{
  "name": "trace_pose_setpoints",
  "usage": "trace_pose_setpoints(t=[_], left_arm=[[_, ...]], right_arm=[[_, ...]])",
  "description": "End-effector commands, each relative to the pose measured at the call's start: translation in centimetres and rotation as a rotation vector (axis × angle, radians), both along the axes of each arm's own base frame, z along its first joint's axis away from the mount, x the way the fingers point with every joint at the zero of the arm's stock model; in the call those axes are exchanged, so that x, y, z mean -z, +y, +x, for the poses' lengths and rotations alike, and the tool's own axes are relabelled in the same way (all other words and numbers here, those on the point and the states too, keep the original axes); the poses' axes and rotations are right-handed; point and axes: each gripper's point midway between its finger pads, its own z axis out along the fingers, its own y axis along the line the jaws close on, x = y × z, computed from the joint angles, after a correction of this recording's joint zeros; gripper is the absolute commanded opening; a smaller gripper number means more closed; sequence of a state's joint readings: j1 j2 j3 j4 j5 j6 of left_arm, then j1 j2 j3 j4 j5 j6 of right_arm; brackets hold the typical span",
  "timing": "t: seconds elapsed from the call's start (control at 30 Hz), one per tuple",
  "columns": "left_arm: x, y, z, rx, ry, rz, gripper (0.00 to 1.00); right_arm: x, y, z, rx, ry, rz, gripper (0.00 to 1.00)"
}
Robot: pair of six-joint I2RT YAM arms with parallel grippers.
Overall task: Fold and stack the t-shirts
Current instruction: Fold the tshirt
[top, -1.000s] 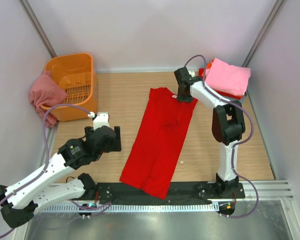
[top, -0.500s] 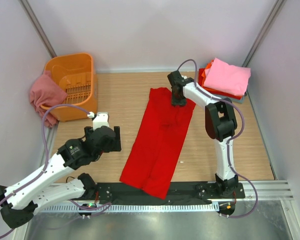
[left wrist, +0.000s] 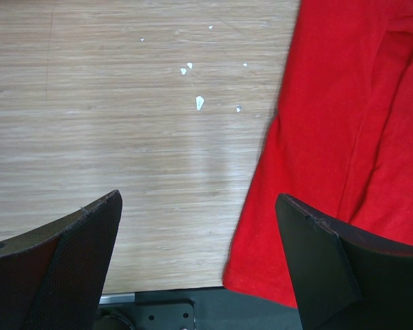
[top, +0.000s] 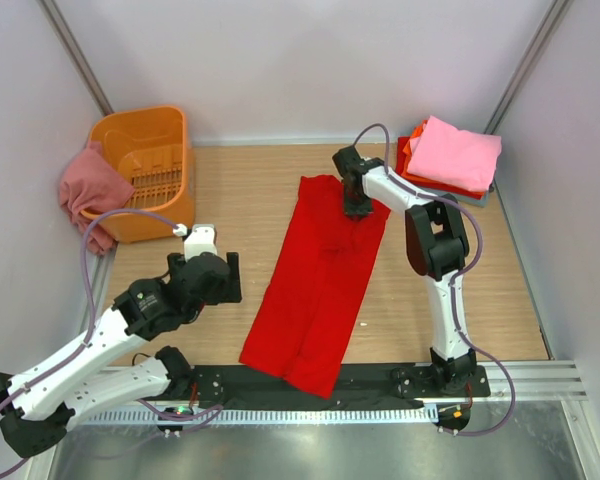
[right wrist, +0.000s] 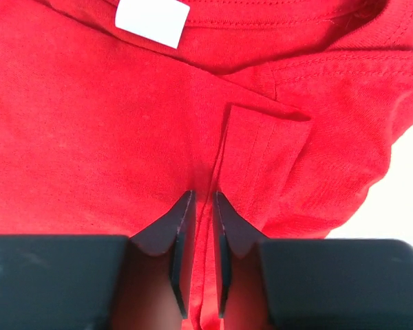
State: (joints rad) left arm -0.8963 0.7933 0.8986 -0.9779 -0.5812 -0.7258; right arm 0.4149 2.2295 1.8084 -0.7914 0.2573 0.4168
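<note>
A bright red t-shirt (top: 320,280) lies folded lengthwise in a long strip down the middle of the table, collar at the far end. My right gripper (top: 355,203) is down on that collar end. In the right wrist view its jaws (right wrist: 203,199) are shut on a raised ridge of red cloth (right wrist: 124,124), just below the white neck label (right wrist: 151,19). My left gripper (top: 230,277) hangs open to the left of the shirt's lower half. Seen from the left wrist, the shirt's left edge (left wrist: 344,124) runs just left of the right finger, and nothing sits between the fingers (left wrist: 198,199).
A folded stack stands at the far right: a light pink t-shirt (top: 455,152) on an orange-red one (top: 412,160). An orange slotted basket (top: 145,130) sits far left with a dusty rose t-shirt (top: 88,190) draped over its side. White specks (left wrist: 199,103) dot the wood.
My right gripper has come down onto the red shirt's collar end and closed on a fold of cloth. The left arm has stayed put.
</note>
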Motion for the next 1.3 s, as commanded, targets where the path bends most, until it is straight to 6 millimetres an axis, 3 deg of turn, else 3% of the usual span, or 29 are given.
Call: trace_pose_setpoints(t=[0.0,0.17,0.6,0.7,0.73,0.8,1.27], left_arm=[[-0.9,0.3,0.5,-0.027,-0.041,-0.017,0.93],[-0.9,0.3,0.5,-0.026,-0.041,-0.016,0.93],[-1.0,0.3,0.5,-0.028,-0.045,-0.021,0.93],[-1.0,0.4,0.5,-0.030,-0.047,-0.023,0.93],[-1.1,0.4,0.4,-0.029,-0.046,-0.023,0.93],[-1.1,0.4,0.4,-0.032,-0.049,-0.024,0.93],[-1.2,0.5,0.4,-0.032,-0.053,-0.030,0.93]], right_arm=[[-1.5,0.2,0.7,0.001,-0.039,-0.008,0.19],[-1.8,0.1,0.6,-0.002,-0.042,-0.017,0.02],[-4.5,-1.0,-0.2,0.005,-0.088,-0.029,0.01],[-4.9,-0.4,-0.5,-0.012,-0.086,-0.009,0.16],[-4.9,-0.1,-0.7,-0.021,-0.084,-0.010,0.31],[-5.0,0.1,-0.9,-0.024,-0.085,-0.014,0.41],[-3.1,0.6,-3.0,-0.032,-0.036,-0.024,0.39]])
